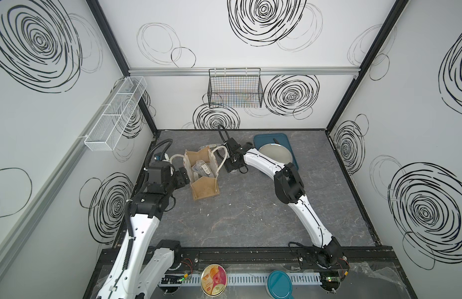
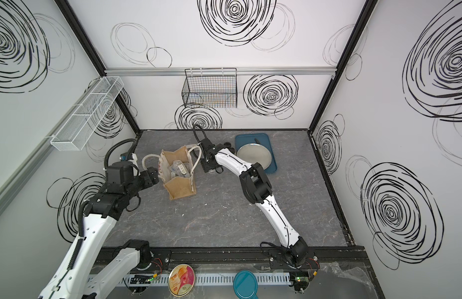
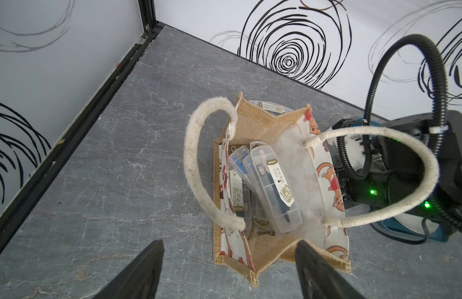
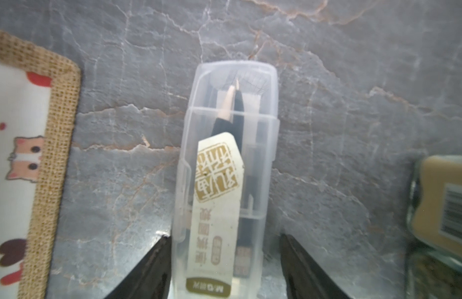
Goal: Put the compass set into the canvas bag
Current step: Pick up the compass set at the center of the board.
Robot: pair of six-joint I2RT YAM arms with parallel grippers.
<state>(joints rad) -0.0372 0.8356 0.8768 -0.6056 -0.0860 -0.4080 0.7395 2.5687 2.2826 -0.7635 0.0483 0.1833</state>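
The canvas bag (image 1: 205, 189) (image 2: 179, 186) (image 3: 276, 121) stands open at the table's back left, with white rope handles spread and several clear compass set cases (image 3: 274, 186) inside. Another clear compass set (image 4: 224, 160) lies flat on the table just right of the bag (image 4: 56, 129). My right gripper (image 1: 232, 168) (image 2: 209, 167) (image 4: 224, 238) reaches down around that case's near end. One fingertip (image 4: 164, 243) touches the case and the other stands a small gap off. My left gripper (image 1: 182, 176) (image 2: 153, 176) (image 3: 228, 244) is open beside the bag's left side, holding nothing.
A blue tray (image 1: 274, 138) with a grey plate (image 1: 275, 155) sits behind the right arm. A jar with a yellow label (image 4: 442, 202) stands close to the case. One more clear case (image 3: 271, 106) lies behind the bag. Wire baskets (image 1: 235, 88) (image 1: 116, 114) hang on the walls.
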